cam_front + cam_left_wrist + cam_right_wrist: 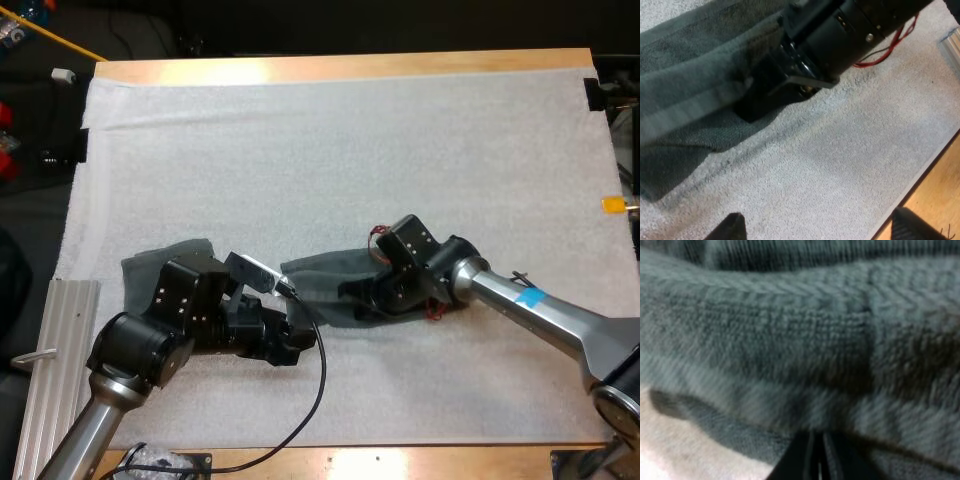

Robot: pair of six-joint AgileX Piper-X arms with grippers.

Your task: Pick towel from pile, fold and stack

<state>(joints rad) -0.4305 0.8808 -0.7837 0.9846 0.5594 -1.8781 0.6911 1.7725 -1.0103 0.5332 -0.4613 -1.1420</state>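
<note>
Pinches the crumpled towel, lying mid-mat, around the middle of its length with the right pincer, fingers pressed almost together on the cloth. Holds the left pincer spread and clear, just left of that towel, high over the white mat. Covers part of a second towel at near left with the left arm.
</note>
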